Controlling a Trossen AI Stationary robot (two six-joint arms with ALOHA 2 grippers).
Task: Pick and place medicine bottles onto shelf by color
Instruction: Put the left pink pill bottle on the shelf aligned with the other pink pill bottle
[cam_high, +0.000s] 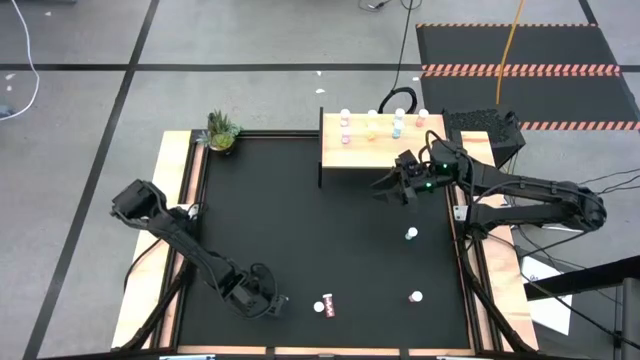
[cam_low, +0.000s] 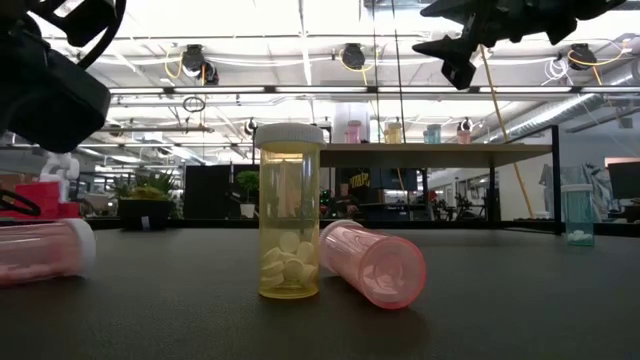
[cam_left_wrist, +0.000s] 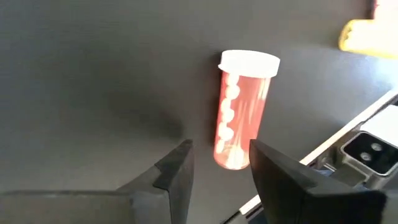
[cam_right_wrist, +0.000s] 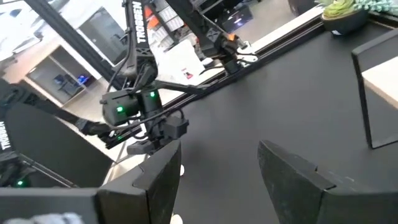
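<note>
High view: shelf (cam_high: 385, 155) carries bottles along its far edge; right gripper (cam_high: 398, 186), fingers parted and empty, hangs just off the shelf's near edge.

Low view: yellow bottle (cam_low: 289, 210) upright, pink bottle (cam_low: 372, 263) lying against it, both well short of the shelf.

Left wrist view: left gripper (cam_left_wrist: 219, 168), fingers spread, holds nothing; red bottle (cam_left_wrist: 243, 109) lies just ahead. Risk: a lying bottle may roll under an off-centre pinch.

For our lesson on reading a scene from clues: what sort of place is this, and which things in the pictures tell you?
Probably a robotics lab or workshop. Two dark robot arms work at a black table with wooden edges. The grey floor carries hazard-striped tape and loose cables. The low view shows exposed ceiling pipes and strip lights behind a yellow pill bottle.
</note>
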